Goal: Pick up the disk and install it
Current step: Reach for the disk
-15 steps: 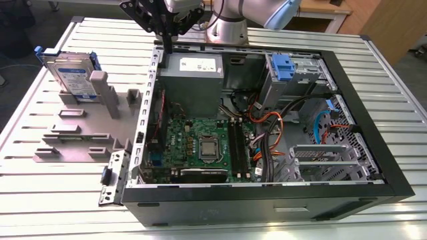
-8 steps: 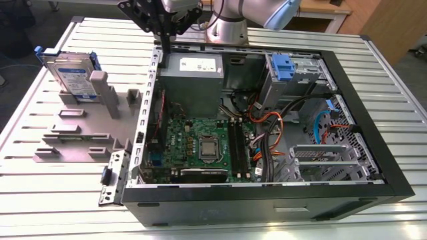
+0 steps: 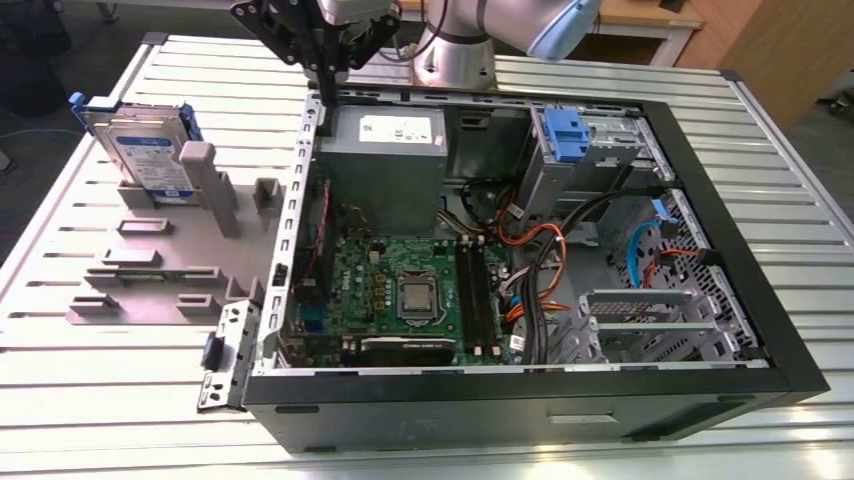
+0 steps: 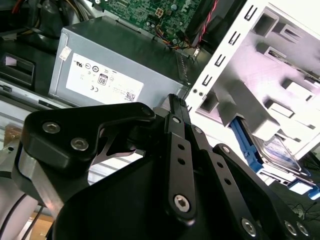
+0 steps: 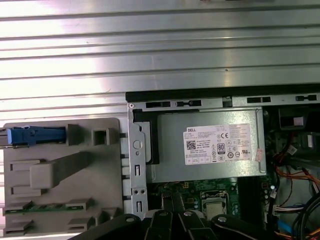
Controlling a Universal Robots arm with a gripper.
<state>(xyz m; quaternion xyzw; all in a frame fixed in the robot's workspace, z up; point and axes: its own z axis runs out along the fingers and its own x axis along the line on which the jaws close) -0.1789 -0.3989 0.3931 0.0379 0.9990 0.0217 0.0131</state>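
The disk (image 3: 140, 150), a silver drive with a white-and-blue label in a blue carrier, stands on edge in a slot at the far corner of the grey fixture plate (image 3: 147, 270), on the exterior view's left. In the first wrist view the disk (image 5: 35, 135) appears edge-on as a blue strip. It also shows in the second wrist view, where the disk (image 4: 272, 150) is past the case wall. My gripper (image 3: 324, 78) hangs over the rear edge of the open computer case (image 3: 694, 200), to the right of the disk and apart from it. Its black fingers (image 4: 175, 107) are shut on nothing.
Inside the case sit a grey power supply (image 3: 384, 140) with a white sticker, a motherboard (image 3: 400, 290), a metal drive cage with a blue latch (image 3: 567, 135) and loose cables (image 3: 534, 260). Everything rests on a ribbed metal table (image 3: 787, 150).
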